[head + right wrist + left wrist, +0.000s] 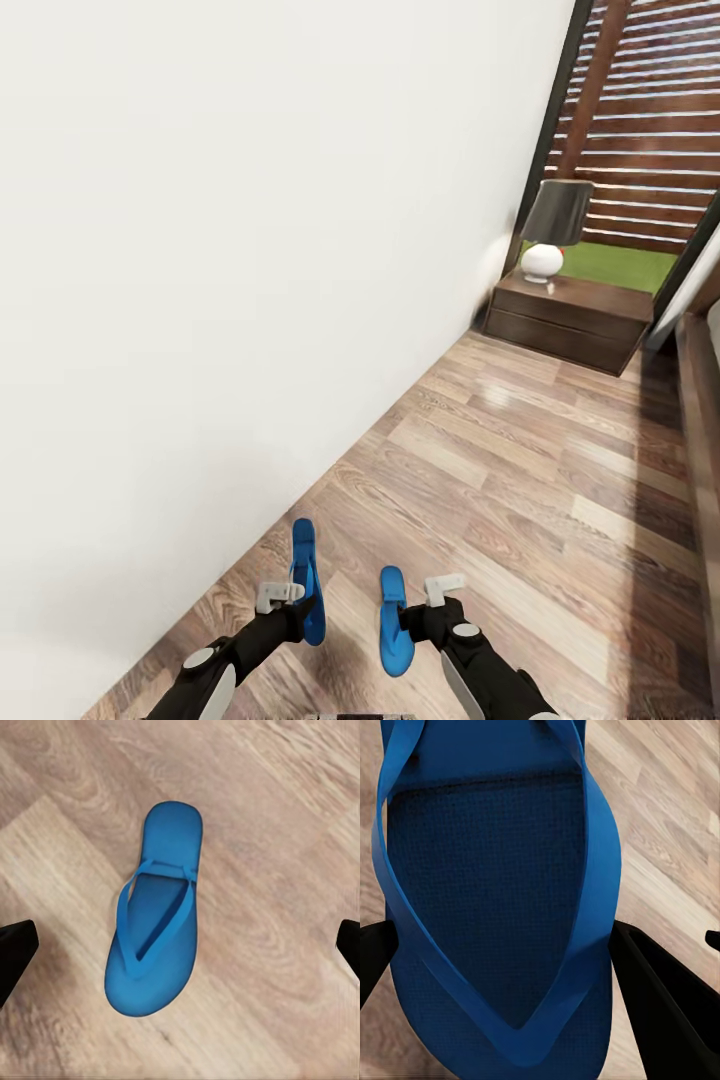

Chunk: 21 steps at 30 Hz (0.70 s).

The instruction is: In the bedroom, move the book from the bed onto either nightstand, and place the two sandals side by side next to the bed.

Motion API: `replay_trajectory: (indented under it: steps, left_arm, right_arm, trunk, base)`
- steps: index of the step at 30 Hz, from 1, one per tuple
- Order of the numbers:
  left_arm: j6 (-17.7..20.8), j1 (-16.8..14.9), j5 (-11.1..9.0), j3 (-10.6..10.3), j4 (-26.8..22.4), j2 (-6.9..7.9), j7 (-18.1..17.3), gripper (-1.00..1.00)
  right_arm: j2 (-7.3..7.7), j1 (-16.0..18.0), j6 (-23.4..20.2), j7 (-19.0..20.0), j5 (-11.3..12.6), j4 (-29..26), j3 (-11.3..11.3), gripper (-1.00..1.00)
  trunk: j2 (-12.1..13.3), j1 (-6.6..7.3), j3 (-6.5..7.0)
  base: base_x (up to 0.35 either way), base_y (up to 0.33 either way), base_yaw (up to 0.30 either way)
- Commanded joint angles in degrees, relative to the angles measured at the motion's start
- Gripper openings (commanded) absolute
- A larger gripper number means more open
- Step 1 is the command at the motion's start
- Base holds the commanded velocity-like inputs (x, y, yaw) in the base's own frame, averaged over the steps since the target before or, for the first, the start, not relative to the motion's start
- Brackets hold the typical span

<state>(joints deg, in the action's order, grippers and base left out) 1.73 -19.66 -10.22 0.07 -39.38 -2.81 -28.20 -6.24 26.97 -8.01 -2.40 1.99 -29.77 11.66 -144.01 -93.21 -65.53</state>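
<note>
Head view: two blue sandals are close to the white wall, the left sandal [307, 580] held up off the wood floor nearer the wall and the right sandal [394, 620] lying on the floor just beside it, roughly parallel with a strip of floor between them. The left gripper [283, 598] sits at the left sandal, and in its wrist view the fingers [660, 997] flank the sole [495, 907], close on either side, clenched on it. The right gripper [432, 600] hovers beside the right sandal; its wrist view shows that sandal [154, 937] flat on the planks and untouched, with the jaws spread wide.

A nightstand [568, 318] with a lamp [552, 228] stands at the far end, and the bed frame [700, 440] runs along the right edge, well apart from the sandals.

The risk, as I judge it, is the thin flexible sole: a shallow pinch could let it fold, slip out or swing during carrying, and land crooked rather than side by side by the bed.
</note>
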Motion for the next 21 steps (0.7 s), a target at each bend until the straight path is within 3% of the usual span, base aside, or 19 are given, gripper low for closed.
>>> replay_trajectory:
  steps: [1,21]
  left_arm:
    - [0.19,-0.02,-0.5,0.01,0.0,0.0,-0.19,-1.0]
    - [0.19,-0.02,-0.5,0.01,0.0,0.03,-0.32,-1.0]
  right_arm:
    - [0.04,0.01,-0.34,-0.26,0.2,-0.11,0.28,1.0]
    - [0.06,0.04,-0.43,-0.32,0.2,-0.11,0.29,1.0]
  trunk:
    - [-0.03,-0.01,-0.27]
    - [-0.3,-0.53,-4.7]
  base:
    - [0.0,0.0,0.0]
    - [0.0,0.0,0.0]
